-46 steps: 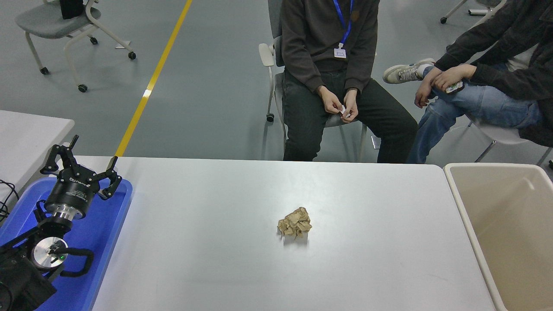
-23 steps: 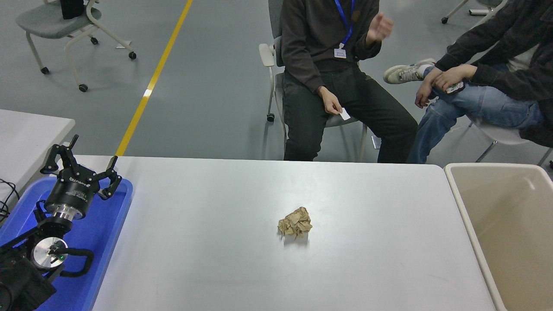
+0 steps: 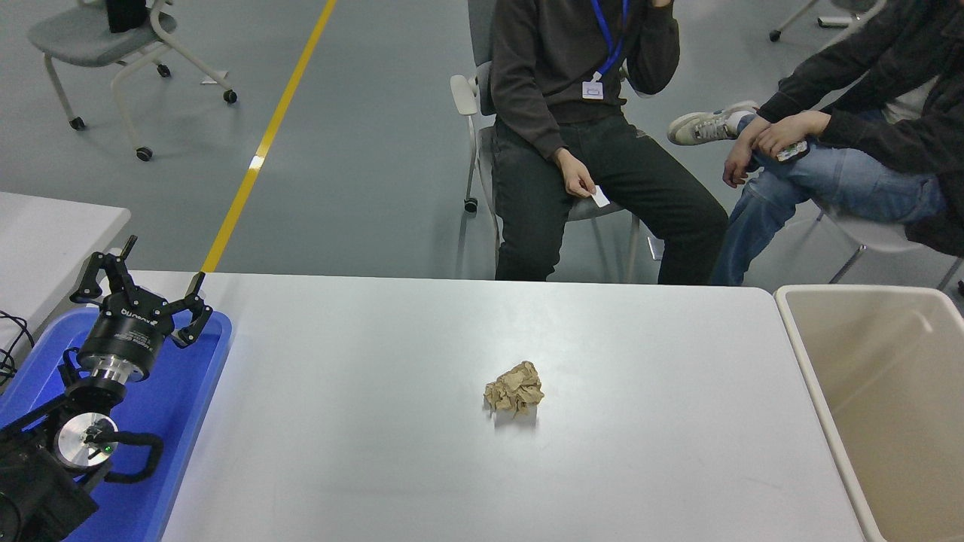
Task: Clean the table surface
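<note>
Nearest us, our left pincer (image 3: 141, 290) sits parked over the blue tray (image 3: 181, 406), its fingers spread and holding nothing, exactly as it was a second ago; our right arm is nowhere in view. To the right of that pincer and a little nearer us than its tips, the crumpled brown paper ball (image 3: 514, 388) lies in the middle of the tabletop (image 3: 361, 421), well apart from the pincer, and it has not shifted over the last second. Further right again, past the tabletop's end, the beige bin (image 3: 889, 399) stands open and looks empty. Beyond the far edge, the only change we find is among the people: the seated person in the dark sweater (image 3: 557, 68) has lifted one hand from the lap up toward the head, the other hand (image 3: 576, 181) keeping a small white slip. Out of view, our right arm is already moving; we judge the paper is the one thing left to clear, probably into the bin.
</note>
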Controlling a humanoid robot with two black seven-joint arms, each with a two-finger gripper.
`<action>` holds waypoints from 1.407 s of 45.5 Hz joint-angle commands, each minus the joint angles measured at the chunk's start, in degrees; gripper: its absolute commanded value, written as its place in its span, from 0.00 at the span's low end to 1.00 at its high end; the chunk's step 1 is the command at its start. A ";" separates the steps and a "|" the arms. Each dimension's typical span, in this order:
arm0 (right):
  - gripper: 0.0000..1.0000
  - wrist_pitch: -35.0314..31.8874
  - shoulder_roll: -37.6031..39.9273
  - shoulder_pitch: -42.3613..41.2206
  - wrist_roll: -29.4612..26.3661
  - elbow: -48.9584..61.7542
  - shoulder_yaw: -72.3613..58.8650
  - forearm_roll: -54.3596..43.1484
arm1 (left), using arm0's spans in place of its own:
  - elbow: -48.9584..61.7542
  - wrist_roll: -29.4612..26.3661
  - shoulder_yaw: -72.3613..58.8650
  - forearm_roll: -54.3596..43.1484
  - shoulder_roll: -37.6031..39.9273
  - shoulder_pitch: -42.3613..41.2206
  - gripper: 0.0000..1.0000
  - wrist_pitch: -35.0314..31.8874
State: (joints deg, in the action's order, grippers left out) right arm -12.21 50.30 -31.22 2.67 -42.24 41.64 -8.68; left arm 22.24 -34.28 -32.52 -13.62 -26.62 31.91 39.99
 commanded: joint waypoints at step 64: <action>1.00 4.92 -31.76 0.55 22.46 1.29 7.05 0.33 | 0.00 0.00 0.00 -0.01 0.08 0.00 1.00 0.09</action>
State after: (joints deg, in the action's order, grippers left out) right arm -9.87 20.03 -30.50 23.81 -42.41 47.30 -8.43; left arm 22.24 -34.28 -32.52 -13.62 -26.54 31.90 40.00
